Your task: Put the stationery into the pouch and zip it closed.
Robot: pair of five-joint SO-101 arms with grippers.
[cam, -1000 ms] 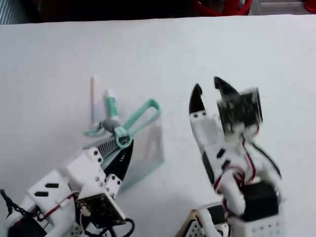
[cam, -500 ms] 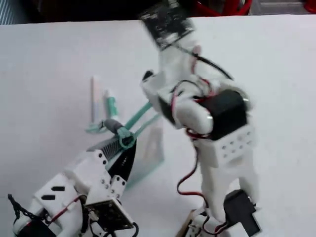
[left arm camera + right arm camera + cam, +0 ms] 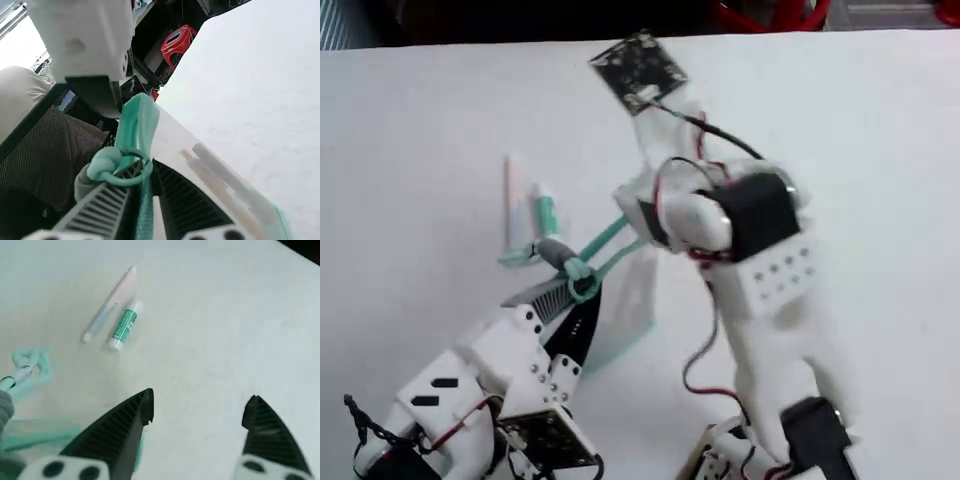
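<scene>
1. Find the pouch [image 3: 632,290] flat on the table [image 3: 840,110], near the middle of the scene, pinched at its zipper edge by the left gripper [image 3: 572,300], clenched there beside the teal loop [image 3: 605,243]. Cannot tell the width of the mouth, hence a risk of shoving stationery against a shut seam.
2. Expect twisting or sliding under any push, given a hold at one corner only and thin, slack walls.
3. Beware that loop, trailing to the far side right under the right arm [image 3: 760,250]: easy to snag on a descent, dragging the pouch out of the clench.
4. See the pen [image 3: 110,305] and the green tube [image 3: 123,324] out on the table, left of and beyond the pouch, side by side and close together. Round and light, so prone to rolling at a nudge. With so little gap, likely to get caught as a pair.
5. Note the right gripper [image 3: 200,397] spread wide and empty, hanging above the table short of both sticks. Close off-centre and lose a slim barrel sideways.
6. Mind the crowding of two arms over one pouch: possible collision on the way to the mouth, and a blocked zipper path with the left gripper sitting on the seam.
</scene>
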